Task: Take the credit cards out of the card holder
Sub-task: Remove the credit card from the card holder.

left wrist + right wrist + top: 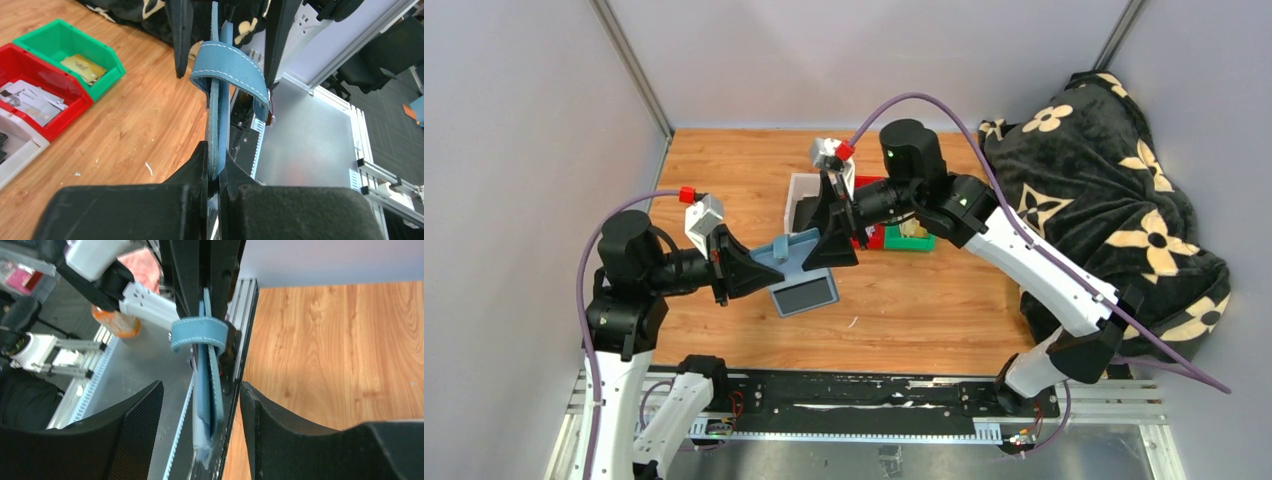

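Note:
The slate-blue card holder (796, 262) is held up above the table, its lower flap with a dark rectangular pocket (805, 293) facing up. My left gripper (762, 272) is shut on its left edge; in the left wrist view the jaws (215, 152) pinch the edge-on holder (218, 115) below its strap loop (231, 64). My right gripper (829, 250) is open, its fingers on either side of the holder's far edge without touching it. In the right wrist view (201, 387) the holder (206, 400) hangs between them. No loose credit cards show.
A white bin (799, 195), a red bin (869, 238) and a green bin (911, 238) stand behind the holder, with papers inside. A black flowered blanket (1104, 200) covers the right side. The arms' base rail (864, 405) runs along the near edge.

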### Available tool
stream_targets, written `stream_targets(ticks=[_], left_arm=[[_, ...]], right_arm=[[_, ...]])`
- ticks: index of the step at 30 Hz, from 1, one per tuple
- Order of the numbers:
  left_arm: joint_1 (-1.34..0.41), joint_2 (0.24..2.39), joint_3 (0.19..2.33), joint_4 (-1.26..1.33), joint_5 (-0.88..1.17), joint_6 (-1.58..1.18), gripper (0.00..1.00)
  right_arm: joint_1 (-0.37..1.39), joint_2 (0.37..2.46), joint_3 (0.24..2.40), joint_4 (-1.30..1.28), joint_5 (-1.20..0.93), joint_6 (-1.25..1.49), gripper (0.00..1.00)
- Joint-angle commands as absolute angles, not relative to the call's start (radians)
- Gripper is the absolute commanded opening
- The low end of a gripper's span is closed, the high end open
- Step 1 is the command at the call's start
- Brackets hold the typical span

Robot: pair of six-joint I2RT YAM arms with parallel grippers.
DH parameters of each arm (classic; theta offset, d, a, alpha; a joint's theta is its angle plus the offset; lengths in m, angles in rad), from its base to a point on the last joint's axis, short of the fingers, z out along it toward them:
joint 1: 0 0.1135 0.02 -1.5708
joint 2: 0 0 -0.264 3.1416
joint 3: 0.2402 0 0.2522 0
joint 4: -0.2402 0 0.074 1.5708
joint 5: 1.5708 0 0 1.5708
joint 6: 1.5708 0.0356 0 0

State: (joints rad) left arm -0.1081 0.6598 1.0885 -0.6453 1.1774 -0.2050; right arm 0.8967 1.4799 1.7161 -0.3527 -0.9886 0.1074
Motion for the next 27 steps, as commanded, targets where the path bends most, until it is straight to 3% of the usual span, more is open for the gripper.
stream_targets(ticks=[1,4,7,10,13,14,15,17,18,20,24,27], left_arm=[[-0.109,0.671,1.114,-0.708,1.222,-0.137,0.0],[-0.11,0.672,1.101,-0.708,1.224,-0.13,0.0],[-0.11,0.671,1.091,-0.709,1.237,-0.125,0.0],[-0.109,0.67,1.082,-0.709,1.251,-0.123,0.0],[-0.11,0.667,1.08,-0.713,1.253,-0.117,0.0],[-0.109,0.666,1.081,-0.713,1.246,-0.117,0.07],[-0.11,0.669,1.085,-0.713,1.235,-0.118,0.26],[-0.109,0.669,1.091,-0.715,1.206,-0.122,0.79],[-0.109,0.667,1.094,-0.718,1.187,-0.124,0.96],[-0.109,0.66,1.094,-0.715,1.157,-0.133,1.0],[-0.109,0.632,1.052,-0.612,1.141,-0.244,1.0],[-0.109,0.584,0.998,-0.442,1.09,-0.395,1.0]], right_arm=[[0.932,1.526,1.8,-0.637,-0.983,-0.121,0.62],[0.971,1.571,1.866,-0.726,-0.95,-0.185,0.61],[0.989,1.607,1.912,-0.753,-0.935,-0.197,0.51],[1.001,1.644,1.954,-0.769,-0.937,-0.203,0.33],[1.003,1.671,1.992,-0.793,-0.935,-0.21,0.07],[1.004,1.673,1.996,-0.792,-0.931,-0.21,0.01],[1.003,1.671,1.997,-0.788,-0.924,-0.208,0.0],[0.999,1.652,1.979,-0.747,-0.897,-0.187,0.0],[0.991,1.632,1.952,-0.693,-0.882,-0.153,0.0],[0.956,1.569,1.858,-0.529,-0.877,-0.026,0.0],[0.857,1.361,1.485,0.154,-0.806,0.417,0.0],[0.843,1.271,1.311,0.476,-0.712,0.626,0.0]])
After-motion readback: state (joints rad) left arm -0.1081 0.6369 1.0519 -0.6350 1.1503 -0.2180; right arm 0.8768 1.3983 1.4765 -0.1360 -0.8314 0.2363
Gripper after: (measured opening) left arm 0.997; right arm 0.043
